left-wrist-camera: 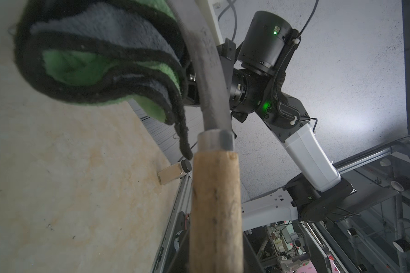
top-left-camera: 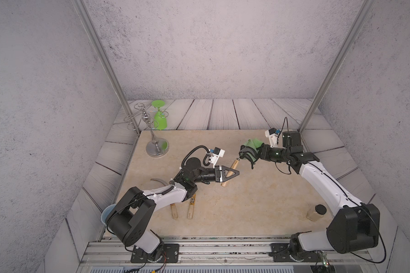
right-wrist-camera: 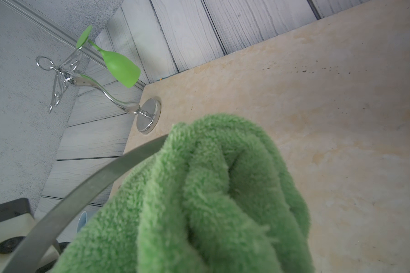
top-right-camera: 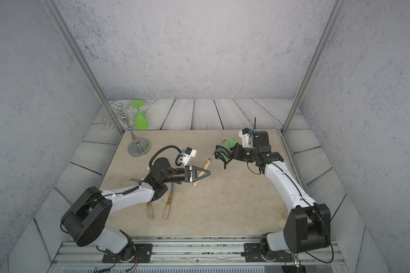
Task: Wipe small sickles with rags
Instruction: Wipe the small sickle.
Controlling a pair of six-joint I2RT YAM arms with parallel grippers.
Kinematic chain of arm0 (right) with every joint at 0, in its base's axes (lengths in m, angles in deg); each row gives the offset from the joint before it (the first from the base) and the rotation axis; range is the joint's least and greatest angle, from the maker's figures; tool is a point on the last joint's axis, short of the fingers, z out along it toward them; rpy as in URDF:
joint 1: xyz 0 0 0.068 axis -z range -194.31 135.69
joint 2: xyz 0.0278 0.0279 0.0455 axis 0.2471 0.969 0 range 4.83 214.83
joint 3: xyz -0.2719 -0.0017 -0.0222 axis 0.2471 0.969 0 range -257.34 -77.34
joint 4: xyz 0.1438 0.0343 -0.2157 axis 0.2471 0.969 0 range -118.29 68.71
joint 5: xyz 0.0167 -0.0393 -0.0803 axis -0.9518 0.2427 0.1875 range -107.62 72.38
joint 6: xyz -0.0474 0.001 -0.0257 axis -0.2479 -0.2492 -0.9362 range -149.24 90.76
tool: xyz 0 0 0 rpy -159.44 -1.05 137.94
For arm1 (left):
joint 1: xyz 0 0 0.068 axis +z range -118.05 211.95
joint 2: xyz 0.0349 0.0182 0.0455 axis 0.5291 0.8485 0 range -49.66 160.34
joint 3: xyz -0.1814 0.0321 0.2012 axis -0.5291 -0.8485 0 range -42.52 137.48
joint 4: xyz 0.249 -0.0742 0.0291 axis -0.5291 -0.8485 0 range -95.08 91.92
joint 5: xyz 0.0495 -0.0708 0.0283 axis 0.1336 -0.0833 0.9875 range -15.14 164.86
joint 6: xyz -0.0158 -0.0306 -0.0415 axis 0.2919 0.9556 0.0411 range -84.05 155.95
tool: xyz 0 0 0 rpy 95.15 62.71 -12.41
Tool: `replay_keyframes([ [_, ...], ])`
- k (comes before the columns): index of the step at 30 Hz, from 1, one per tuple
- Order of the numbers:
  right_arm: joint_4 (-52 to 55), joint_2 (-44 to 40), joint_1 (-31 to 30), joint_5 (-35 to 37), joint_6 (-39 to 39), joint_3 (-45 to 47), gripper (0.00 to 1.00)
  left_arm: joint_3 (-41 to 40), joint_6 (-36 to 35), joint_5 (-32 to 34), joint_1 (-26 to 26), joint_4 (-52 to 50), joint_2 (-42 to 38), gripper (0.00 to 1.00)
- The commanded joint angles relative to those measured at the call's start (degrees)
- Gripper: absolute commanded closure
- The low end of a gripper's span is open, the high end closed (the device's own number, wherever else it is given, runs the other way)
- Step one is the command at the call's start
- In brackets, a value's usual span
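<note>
My left arm reaches out from its near base, forearm low, wrist bent, so my left hand points sideways toward my right, jaws clamped on the pale wooden handle of a small grey-bladed sickle. My right arm stretches farther out and folds at the wrist; my right hand points back at the left, closed on a folded bright green fuzzy rag.

The rag hides the jaws of the right gripper and most of the blade on the held sickle. Behind the left gripper, the left arm covers much of two lying sickles. The held handle's butt runs off the left wrist view.
</note>
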Motion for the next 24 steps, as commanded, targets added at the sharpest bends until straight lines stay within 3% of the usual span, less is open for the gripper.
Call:
replay_keyframes([
  [1,8.85,1.45,-0.6,2.23,-4.43,-0.49,0.86,-0.14,-4.47,7.24,2.26,5.1,-3.0,1.0],
  [13,12.16,1.75,0.14,9.9,-8.69,-1.22,0.87,-1.73,-2.05,6.2,3.06,7.52,-4.73,1.0],
  [20,-0.22,-0.03,2.59,-5.18,-1.55,-0.13,0.87,-4.47,-0.41,5.76,2.86,10.74,-2.3,1.0],
  [24,-11.89,0.05,7.18,-15.74,8.67,-1.06,0.88,-5.19,2.89,5.0,2.87,17.09,0.28,1.0],
])
